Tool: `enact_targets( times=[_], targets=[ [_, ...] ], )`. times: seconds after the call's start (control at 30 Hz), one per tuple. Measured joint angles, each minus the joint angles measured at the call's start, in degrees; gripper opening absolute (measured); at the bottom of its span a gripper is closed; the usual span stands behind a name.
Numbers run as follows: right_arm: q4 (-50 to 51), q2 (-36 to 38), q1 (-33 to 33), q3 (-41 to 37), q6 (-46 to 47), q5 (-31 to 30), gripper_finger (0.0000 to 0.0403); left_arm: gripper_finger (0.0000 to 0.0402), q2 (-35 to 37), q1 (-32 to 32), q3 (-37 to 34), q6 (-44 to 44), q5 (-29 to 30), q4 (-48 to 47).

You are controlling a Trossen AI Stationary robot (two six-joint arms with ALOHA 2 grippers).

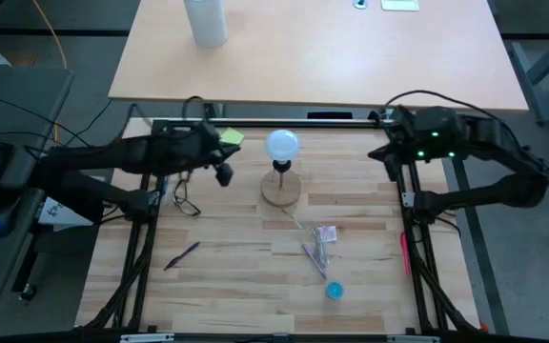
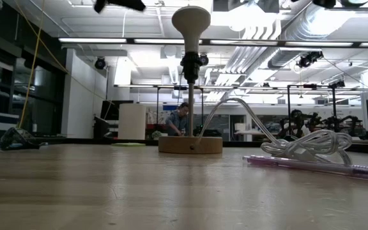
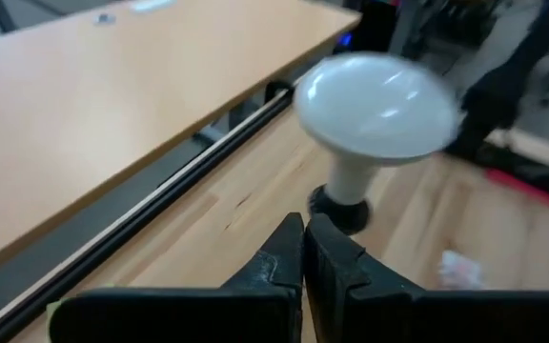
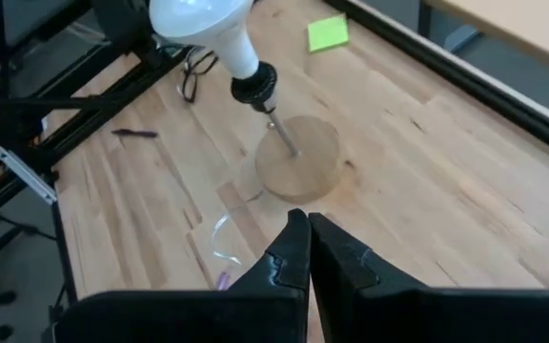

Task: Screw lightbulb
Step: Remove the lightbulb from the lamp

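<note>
**Lightbulb seated in socket, both pincers closed and clear**

Lightbulb [image 1: 282, 145] first, from the high view: sits atop the black socket [image 1: 280, 166] on a thin stem over the round wooden base [image 1: 281, 190], mid-surface [image 1: 236, 276]. Left pincer [image 1: 225, 175] just to the left of the bulb, apart from it, holding nothing. Right pincer [image 1: 386, 158] well off to the bulb's right. Green sticky note [image 1: 232, 137] between left arm and bulb; clear cable bundle [image 1: 326, 235] and purple pen [image 1: 313, 259] on the near side of the base.

Low view: bulb [image 2: 191, 19] upright, globe uppermost, over the base [image 2: 190, 144]; cable [image 2: 305, 145] to the right of it.

Left wrist view: fingers [image 3: 279, 267] pressed together, empty, bulb [image 3: 377, 107] close ahead.

Right wrist view: fingers [image 4: 294, 252] likewise shut tight on nothing, bulb [image 4: 203, 21] and base [image 4: 298, 157] beyond.
</note>
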State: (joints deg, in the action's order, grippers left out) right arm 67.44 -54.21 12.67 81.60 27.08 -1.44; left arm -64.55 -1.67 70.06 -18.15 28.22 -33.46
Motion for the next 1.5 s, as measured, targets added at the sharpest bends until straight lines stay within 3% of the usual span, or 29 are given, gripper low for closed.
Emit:
enact_targets(
  times=[0.3, 0.53, 0.83, 1.5],
  targets=[
    [-1.4, 8.1, 0.0, 0.0, 2.9, -3.0, 0.0000, 0.0000, 13.9, 11.6, 0.0, -4.1, 13.3, 0.1],
    [-10.6, 12.4, 0.0, 0.1, 1.1, -5.7, 0.0000, 0.0000, 22.2, 14.9, 0.0, 4.6, 22.2, 6.7],
    [-13.9, 12.7, 0.0, 0.1, -0.5, -5.8, 0.0000, 0.0000, 25.6, 14.9, 0.0, 9.3, 22.4, 9.5],
    [-14.6, 12.6, 0.0, 0.1, -0.6, -5.8, 0.0000, 0.0000, 26.0, 14.9, 0.0, 9.9, 22.3, 9.4]
  ],
)
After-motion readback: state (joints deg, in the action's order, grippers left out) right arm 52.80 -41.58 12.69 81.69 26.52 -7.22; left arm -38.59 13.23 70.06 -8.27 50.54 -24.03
